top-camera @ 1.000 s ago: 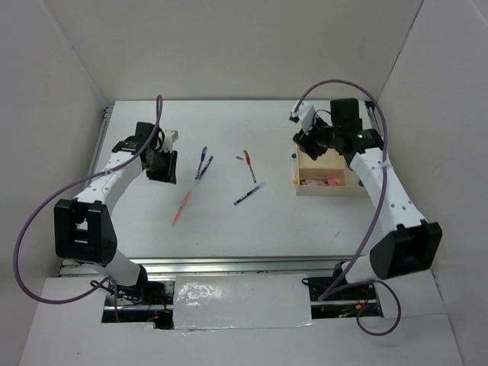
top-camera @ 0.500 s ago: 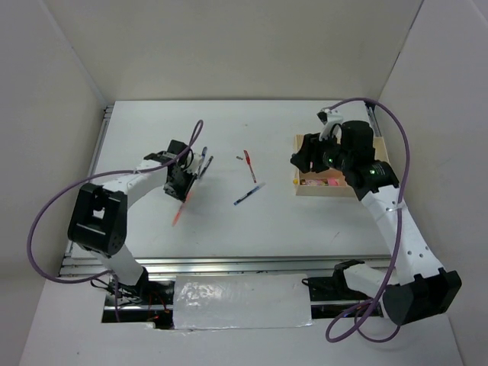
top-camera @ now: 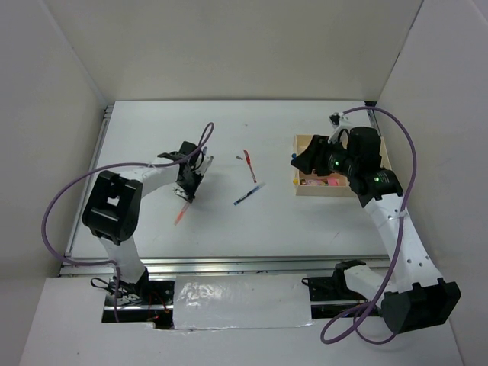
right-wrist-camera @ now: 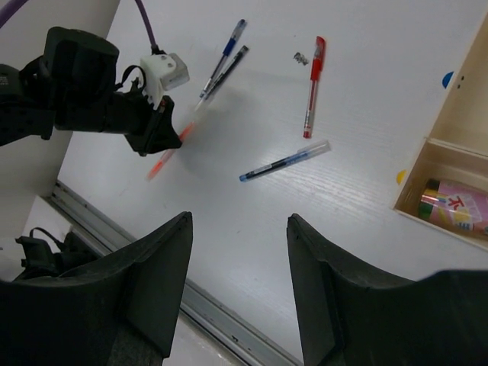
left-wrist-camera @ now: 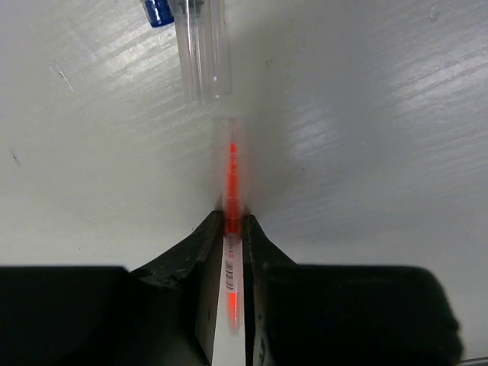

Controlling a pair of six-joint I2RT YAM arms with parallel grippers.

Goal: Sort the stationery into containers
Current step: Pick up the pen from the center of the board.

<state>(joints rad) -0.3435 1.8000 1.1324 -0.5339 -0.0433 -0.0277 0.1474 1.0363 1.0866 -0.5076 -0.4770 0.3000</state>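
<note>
Left end effector [left-wrist-camera: 232,229] pinched the orange pen [left-wrist-camera: 232,171] on the desk [top-camera: 229,225].
This occurred well left of the wooden tray [top-camera: 324,191]; the right end effector [right-wrist-camera: 239,259] hung spread and empty beside that tray.

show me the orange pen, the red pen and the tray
orange pen [left-wrist-camera: 232,183], left wrist view, orange barrel
red pen [right-wrist-camera: 313,88], right wrist view, mid barrel
tray [top-camera: 322,190], top view, near wall

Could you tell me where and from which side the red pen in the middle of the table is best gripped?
Take the red pen at mid-barrel from straight above, with the jaws closing across its thin width. It lies flat, and its middle is clear. A small dark bit sits beside its far end, and the clear-barrelled blue pen lies close to its other end.
</note>
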